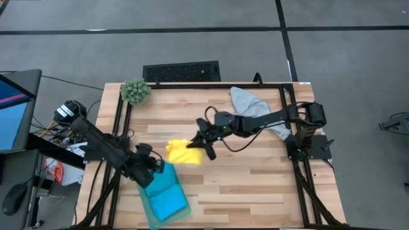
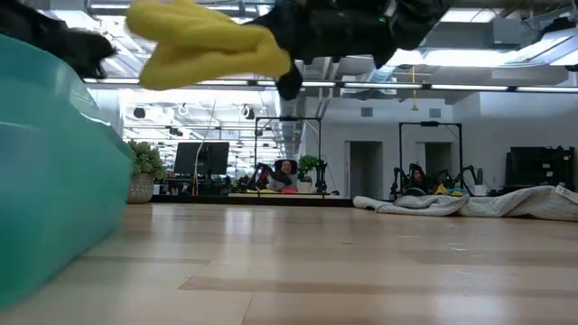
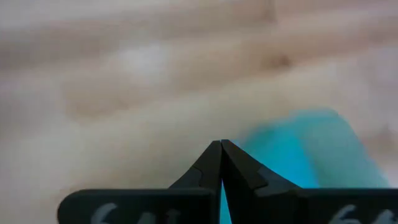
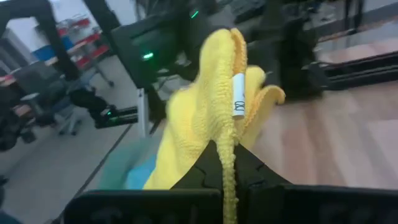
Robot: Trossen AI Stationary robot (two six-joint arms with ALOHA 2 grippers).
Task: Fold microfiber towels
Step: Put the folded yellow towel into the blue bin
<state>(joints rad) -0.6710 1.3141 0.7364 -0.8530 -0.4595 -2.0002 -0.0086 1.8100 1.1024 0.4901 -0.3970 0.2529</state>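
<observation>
Right gripper (image 1: 203,144) clenched on soft yellow microfiber towel (image 1: 184,153) above mid-bench, left gripper (image 1: 156,165) shut empty over folded blue-teal stack (image 1: 167,199); thin, seemingly edge-only pinch risks slipping.

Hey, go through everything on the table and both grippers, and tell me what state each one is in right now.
Yellow towel: folded, lifted off the table, hanging from the right gripper.
Right gripper: shut on the yellow towel, over mid-table.
Left gripper: shut, empty, by the blue towels.
Blue towels: folded, stacked at the near left edge.
Grey towel: crumpled, unfolded, far right.
Plant ball: upright at the far left corner.
</observation>
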